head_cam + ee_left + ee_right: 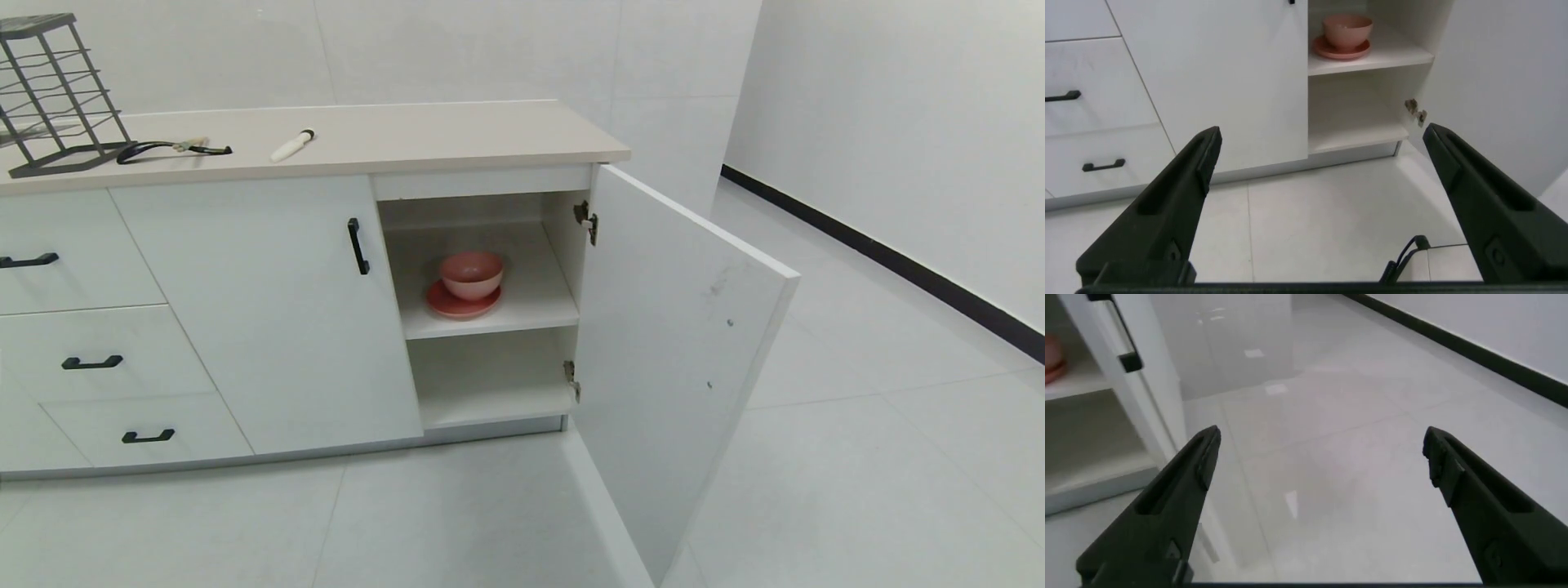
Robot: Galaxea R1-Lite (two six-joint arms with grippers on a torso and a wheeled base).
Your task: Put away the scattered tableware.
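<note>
The left gripper (1321, 135) has its two black jaws spread wide, holding nothing. The right gripper (1321, 434) is spread just as wide and also empty; it seems nearly level.

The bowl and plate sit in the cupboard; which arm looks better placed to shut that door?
Probably right. The open door swings out on the robot's right, and its black handle sits close before the right gripper, fingers open. The left gripper faces the cupboard front from farther back.

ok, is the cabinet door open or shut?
Open: the cabinet door stands wide, exposing the pink bowl on its plate on the upper shelf.
</note>
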